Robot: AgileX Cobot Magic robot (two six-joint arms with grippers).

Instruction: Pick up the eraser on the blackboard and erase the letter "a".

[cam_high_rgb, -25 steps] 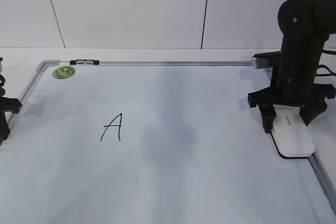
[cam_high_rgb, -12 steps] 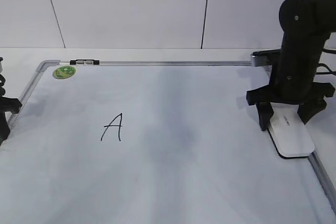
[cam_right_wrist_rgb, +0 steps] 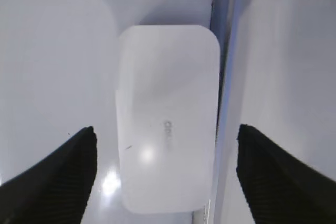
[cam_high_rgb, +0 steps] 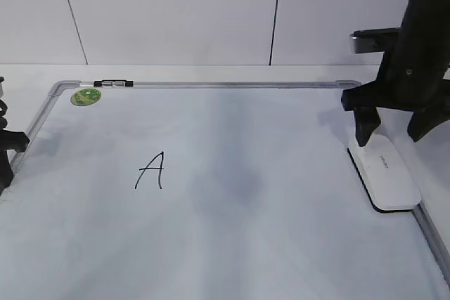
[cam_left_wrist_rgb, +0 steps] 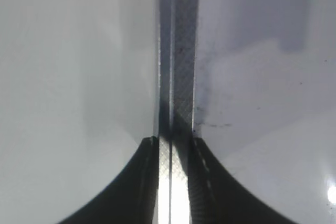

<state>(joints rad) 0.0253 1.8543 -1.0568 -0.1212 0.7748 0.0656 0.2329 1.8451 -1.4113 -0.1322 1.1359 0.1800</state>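
Right gripper [cam_high_rgb: 399, 128] spread wide above the eraser [cam_high_rgb: 385, 171], holding nothing. Risk: the eraser lies against the blackboard [cam_high_rgb: 232, 194] frame, which could block one finger.

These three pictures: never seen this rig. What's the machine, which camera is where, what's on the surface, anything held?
It is a two-armed robot. The exterior view looks down across a blackboard, really a white dry-erase board with a metal frame, a capital A and a green sticker. The other two views come from cameras on each wrist. The right gripper hangs open above the eraser, which lies by the board's right edge, not held. The left gripper sits over the left frame rail, jaws nearly together, pinching it.
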